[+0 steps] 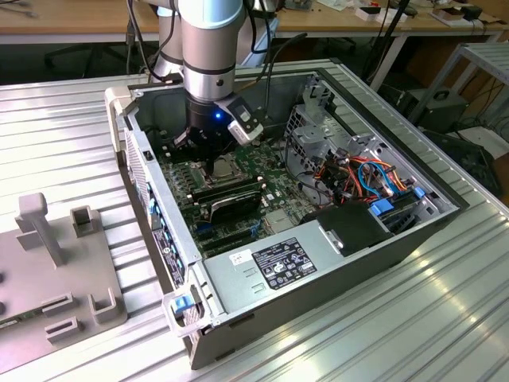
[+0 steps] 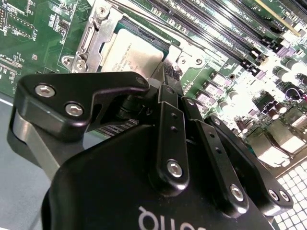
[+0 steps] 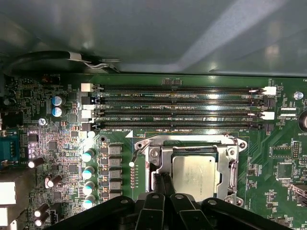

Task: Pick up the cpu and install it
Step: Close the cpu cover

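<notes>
The cpu (image 3: 195, 171), a flat square chip with a silver-grey top, lies level inside the metal-framed socket (image 3: 148, 152) on the green motherboard (image 3: 67, 143). It also shows in the second wrist view, cpu (image 2: 130, 50), just beyond my fingers. My gripper (image 3: 161, 179) is low over the socket, its two black fingers pressed together at the chip's edge, with nothing visible between them. In the exterior view the gripper (image 1: 211, 161) reaches down into the open computer case (image 1: 334, 263) above the socket.
Long black memory slots (image 3: 177, 108) run beside the socket. A power supply (image 1: 282, 263) and a bundle of coloured cables (image 1: 366, 175) fill the case toward the exterior view's right. A grey fixture block (image 1: 56, 263) stands on the ribbed metal table (image 1: 398, 334).
</notes>
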`<state>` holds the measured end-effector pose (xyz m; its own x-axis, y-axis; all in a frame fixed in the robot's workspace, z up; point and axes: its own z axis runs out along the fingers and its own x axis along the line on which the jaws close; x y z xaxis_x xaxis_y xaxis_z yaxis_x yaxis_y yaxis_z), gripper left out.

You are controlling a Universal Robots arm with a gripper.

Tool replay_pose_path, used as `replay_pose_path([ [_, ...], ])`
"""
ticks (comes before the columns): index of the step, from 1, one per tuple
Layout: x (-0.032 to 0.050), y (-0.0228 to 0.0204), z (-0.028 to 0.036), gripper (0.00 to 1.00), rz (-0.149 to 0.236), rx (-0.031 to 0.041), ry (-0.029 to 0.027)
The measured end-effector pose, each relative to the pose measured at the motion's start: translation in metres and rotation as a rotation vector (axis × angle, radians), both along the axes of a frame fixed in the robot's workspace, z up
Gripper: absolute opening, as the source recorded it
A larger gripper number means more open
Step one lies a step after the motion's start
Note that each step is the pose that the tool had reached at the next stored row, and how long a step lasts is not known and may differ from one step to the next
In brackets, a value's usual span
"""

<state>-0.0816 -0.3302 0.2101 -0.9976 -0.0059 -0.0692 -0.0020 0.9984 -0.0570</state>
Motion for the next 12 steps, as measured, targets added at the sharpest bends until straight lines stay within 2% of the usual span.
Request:
replay_pose_path([
  [12,0.0000,0.0000,-0.0050,0.11,0.000,-0.0002,0.0001],
])
